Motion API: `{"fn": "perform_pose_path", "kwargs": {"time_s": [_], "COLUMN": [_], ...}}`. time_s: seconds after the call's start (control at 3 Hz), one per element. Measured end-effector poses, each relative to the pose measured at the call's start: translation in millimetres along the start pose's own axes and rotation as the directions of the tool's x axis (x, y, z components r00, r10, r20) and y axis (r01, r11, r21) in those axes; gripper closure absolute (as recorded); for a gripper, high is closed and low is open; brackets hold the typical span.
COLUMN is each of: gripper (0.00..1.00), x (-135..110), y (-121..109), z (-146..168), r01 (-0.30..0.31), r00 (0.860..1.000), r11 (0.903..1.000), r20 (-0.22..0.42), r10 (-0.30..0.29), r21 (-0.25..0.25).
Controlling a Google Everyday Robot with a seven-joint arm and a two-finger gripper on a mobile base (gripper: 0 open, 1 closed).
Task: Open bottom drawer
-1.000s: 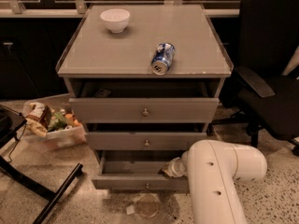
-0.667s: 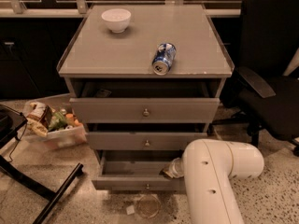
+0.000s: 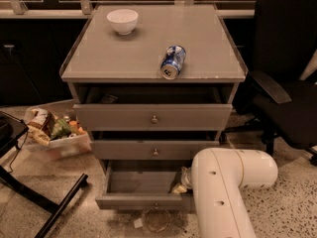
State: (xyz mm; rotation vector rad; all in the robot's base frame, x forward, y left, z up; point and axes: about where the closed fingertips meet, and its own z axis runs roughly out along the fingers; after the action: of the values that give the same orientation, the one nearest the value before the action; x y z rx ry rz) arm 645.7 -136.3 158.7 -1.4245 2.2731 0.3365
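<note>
1. Bottom drawer (image 3: 129, 201) at 6 o'clock of the grey cabinet, pulled well out, plain grey inside showing.
2. Pincer (image 3: 180, 182) at the drawer's 3 o'clock end, inside the opening, largely hidden by the white arm (image 3: 223, 192); released.
3. Top drawer (image 3: 114, 117) slightly ajar.
4. On the tabletop (image 3: 114, 58): white bowl (image 3: 122, 21) at 11 o'clock, blue can (image 3: 173, 62) lying sideways at 5 o'clock.
5. Black office chair (image 3: 287, 83) at 3 o'clock of the cabinet.

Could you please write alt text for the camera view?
The bottom drawer of a grey cabinet is pulled out, the gripper at its right end beside the white arm. A bowl and a tipped can sit on top.
</note>
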Motion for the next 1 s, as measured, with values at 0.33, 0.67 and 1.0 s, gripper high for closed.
{"fn": "perform_pose_path", "kwargs": {"time_s": [0.33, 0.67, 1.0], "gripper": [0.00, 0.00, 0.00], "x": [1.1, 11.3, 11.3], "y": [0.8, 9.5, 9.6], "z": [-0.2, -4.6, -4.6], "r01": [0.015, 0.097, 0.097], "r00": [1.000, 0.995, 0.995], "r11": [0.9999, 0.9934, 0.9934], "r20": [-0.004, -0.005, -0.005], "r10": [-0.015, -0.097, -0.097], "r21": [-0.008, -0.061, -0.061]}}
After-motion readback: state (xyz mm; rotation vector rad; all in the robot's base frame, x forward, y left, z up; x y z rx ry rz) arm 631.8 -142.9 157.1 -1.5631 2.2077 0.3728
